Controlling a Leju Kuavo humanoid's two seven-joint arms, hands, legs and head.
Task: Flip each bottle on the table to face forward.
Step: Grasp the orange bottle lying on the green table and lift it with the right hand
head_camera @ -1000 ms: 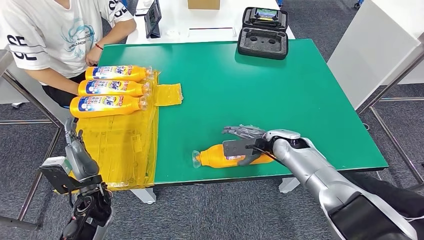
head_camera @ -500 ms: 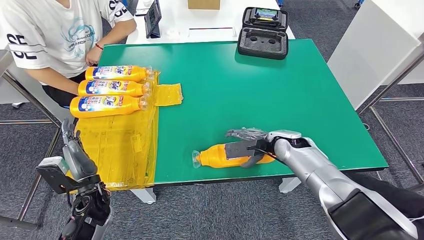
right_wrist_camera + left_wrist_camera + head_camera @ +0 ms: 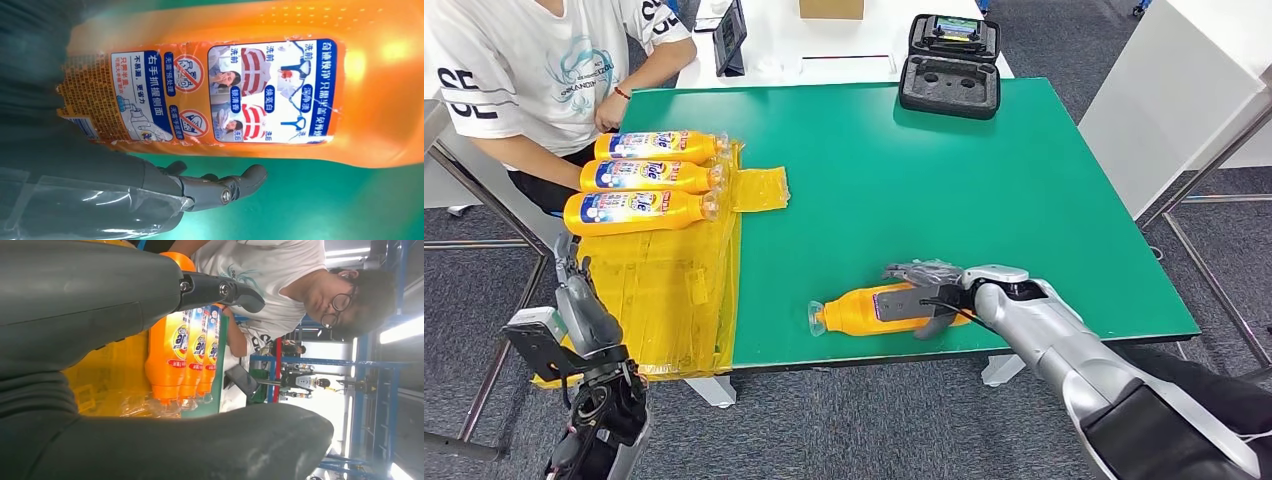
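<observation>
Back label up, bottle close to the table's near edge

On the left, our left hand (image 3: 574, 285) is raised, fingers apart and empty, above the left edge of the yellow sheet (image 3: 664, 285) where three orange detergent bottles (image 3: 639, 176) lie front label up in front of the seated person (image 3: 544, 70). Moving right, the fourth orange detergent bottle (image 3: 864, 312) lies on its side near the table's front edge, back label showing in the right wrist view, and our right hand (image 3: 924, 290) is open over its body. We judge the smooth plastic could slip mid-roll and go off that edge.
</observation>
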